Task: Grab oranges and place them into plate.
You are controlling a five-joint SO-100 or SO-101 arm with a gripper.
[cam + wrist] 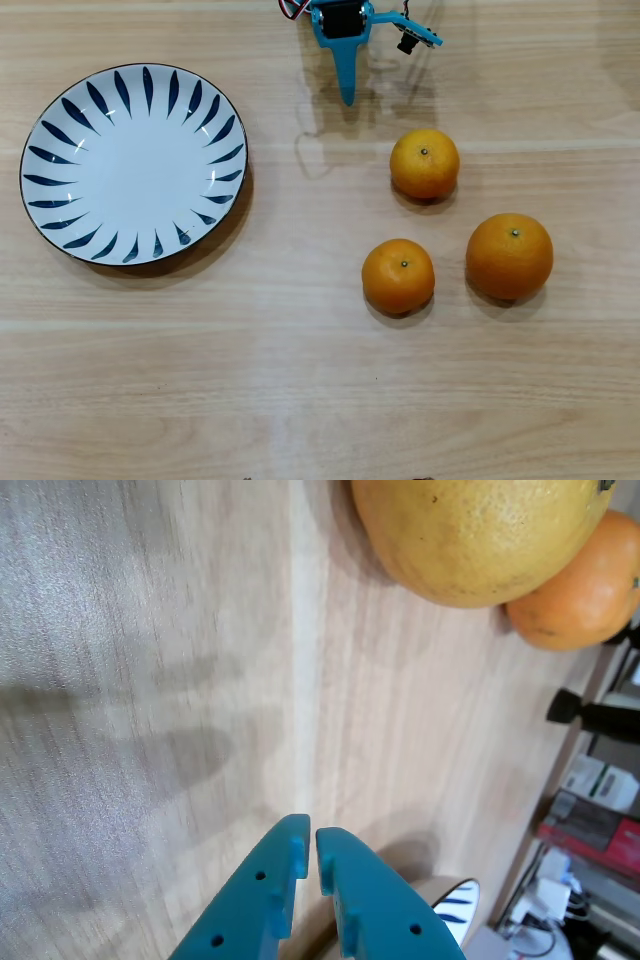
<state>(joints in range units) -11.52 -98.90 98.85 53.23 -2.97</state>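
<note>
gripper (347, 95): blue, at the top edge of the overhead view, fingers nearly together with only a thin slit between the tips in the wrist view (308, 845), holding nothing.
oranges: three, all on the wooden table (300, 400), apart from the gripper; the nearest one (424, 163) is just beyond its tip to the right in the overhead view, a second (398, 276) and the largest (509, 256) are further off.
plate (134, 163): empty, well left of the gripper in the overhead view.

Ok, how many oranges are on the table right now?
3, all right of the plate in the overhead view: upper orange, lower-left orange, and larger orange. None hidden there.
</note>
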